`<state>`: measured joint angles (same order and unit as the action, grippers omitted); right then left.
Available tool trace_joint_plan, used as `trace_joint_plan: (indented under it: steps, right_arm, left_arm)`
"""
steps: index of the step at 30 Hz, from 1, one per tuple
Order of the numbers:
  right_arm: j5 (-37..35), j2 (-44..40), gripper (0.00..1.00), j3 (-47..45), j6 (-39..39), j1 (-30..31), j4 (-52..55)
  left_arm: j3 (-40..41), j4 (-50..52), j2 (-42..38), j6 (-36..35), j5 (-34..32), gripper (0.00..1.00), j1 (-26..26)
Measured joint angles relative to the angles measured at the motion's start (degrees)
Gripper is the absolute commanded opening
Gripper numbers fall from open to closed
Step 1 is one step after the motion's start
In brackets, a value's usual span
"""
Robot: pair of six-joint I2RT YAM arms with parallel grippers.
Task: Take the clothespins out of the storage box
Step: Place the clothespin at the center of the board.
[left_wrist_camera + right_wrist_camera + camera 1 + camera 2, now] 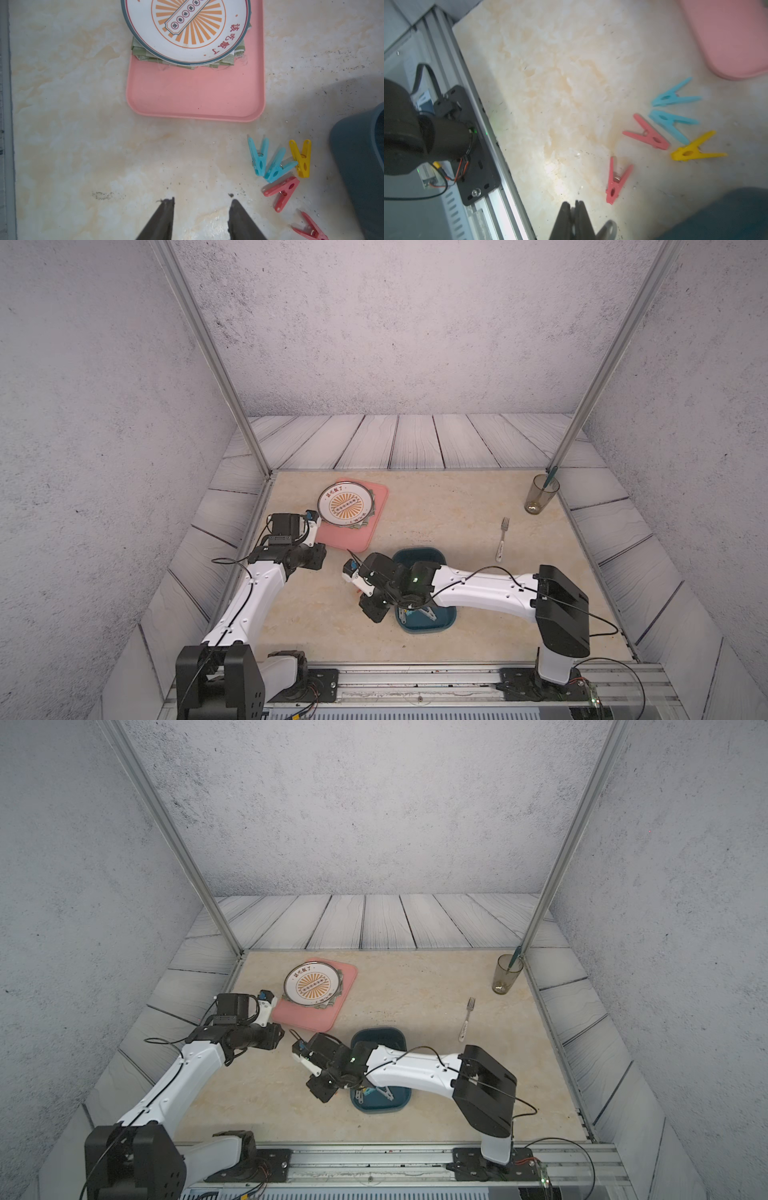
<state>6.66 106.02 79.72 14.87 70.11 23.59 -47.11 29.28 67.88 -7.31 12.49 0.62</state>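
Observation:
The dark teal storage box (419, 554) (378, 1031) lies under my right forearm; grey clothespins (428, 612) show in its near end. Several clothespins lie on the table left of the box: two teal (258, 158) (278, 166), a yellow (302, 159) and two red (281, 191) (616, 180). My right gripper (572, 202) hangs over the table beside them, shut, with a grey clothespin (607, 228) sticking out between its fingers. My left gripper (202, 200) is open and empty over bare table, near the pink tray.
A pink tray (353, 539) with a patterned plate (345, 506) on a green cloth sits at the back left. A fork (502, 539) lies right of the box. A glass (540, 493) stands at the back right corner. The rail (492, 166) runs along the front edge.

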Motion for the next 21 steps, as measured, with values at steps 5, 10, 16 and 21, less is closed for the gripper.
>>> trace_joint_plan:
  steps: [5,10,16,21]
  right_arm:
    - [0.8,6.9,0.11,2.7,-1.6,1.5,1.1]
    - [0.7,11.0,0.13,4.5,-0.9,1.9,1.4]
    - [0.5,12.5,0.22,5.0,0.8,1.9,1.6]
    - [0.0,12.4,0.28,5.8,1.6,1.9,1.9]
  left_arm:
    - [0.0,0.0,0.0,0.1,-0.6,0.48,-0.3]
    - [0.0,0.0,0.0,0.1,-0.7,0.49,-0.6]
    - [0.0,0.0,0.0,0.1,-0.6,0.48,-0.8]
    - [0.0,0.0,0.0,0.1,-0.5,0.48,-0.9]
